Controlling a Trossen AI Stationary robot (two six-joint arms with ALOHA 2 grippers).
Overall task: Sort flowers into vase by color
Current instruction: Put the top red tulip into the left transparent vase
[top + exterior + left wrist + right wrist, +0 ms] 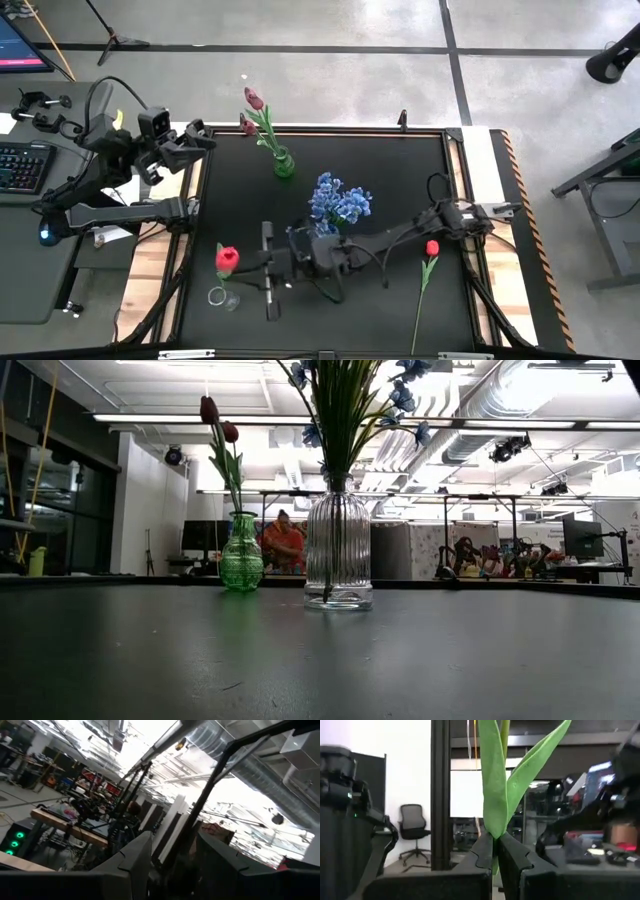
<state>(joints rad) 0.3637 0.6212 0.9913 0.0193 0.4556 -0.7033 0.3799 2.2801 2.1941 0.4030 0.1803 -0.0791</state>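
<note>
Altogether two red tulips (227, 258), three vases (284, 163)

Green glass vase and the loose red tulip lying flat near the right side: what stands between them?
In the high view, the blue blossom cluster in its clear ribbed vase stands between the green glass vase and the loose red tulip.

Matte black table top (400, 200) edged in pale wood; green glass vase (241, 564) holding maroon tulips (254, 98); clear ribbed vase (338, 554) with blue blossoms (338, 200); bright red tulips (227, 258) on green stems; dark right gripper (495, 845)
</note>
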